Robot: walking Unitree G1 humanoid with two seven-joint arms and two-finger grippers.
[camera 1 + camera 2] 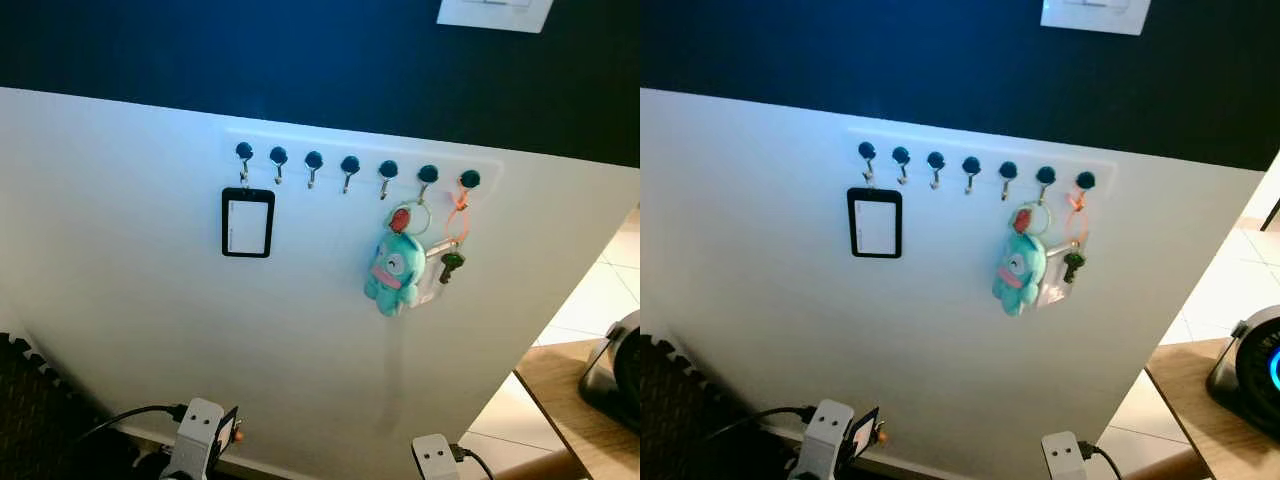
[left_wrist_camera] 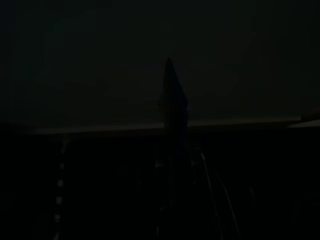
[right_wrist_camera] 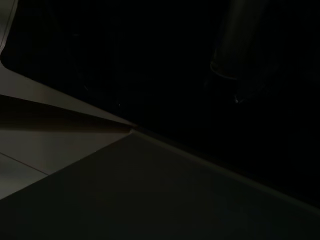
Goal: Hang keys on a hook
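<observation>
A row of dark-knobbed hooks [image 1: 350, 163] runs across a white wall panel [image 1: 140, 300]. A bunch of keys [image 1: 451, 265] hangs by an orange strap [image 1: 459, 208] from the hook at the far right. Beside it, a teal plush keychain [image 1: 394, 272] hangs from the neighbouring hook. The first hook on the left holds a black-framed badge holder [image 1: 247, 223]. My left arm [image 1: 198, 430] and right arm [image 1: 435, 458] hang low at the bottom edge, well below the hooks. Both wrist views are very dark.
A white light switch [image 1: 494, 12] sits on the dark upper wall. At the right stands a wooden table [image 1: 560, 400] with a round black and silver device [image 1: 620, 370] on it. Black foam matting [image 1: 30, 400] lies at lower left, pale floor tiles [image 1: 600, 300] at right.
</observation>
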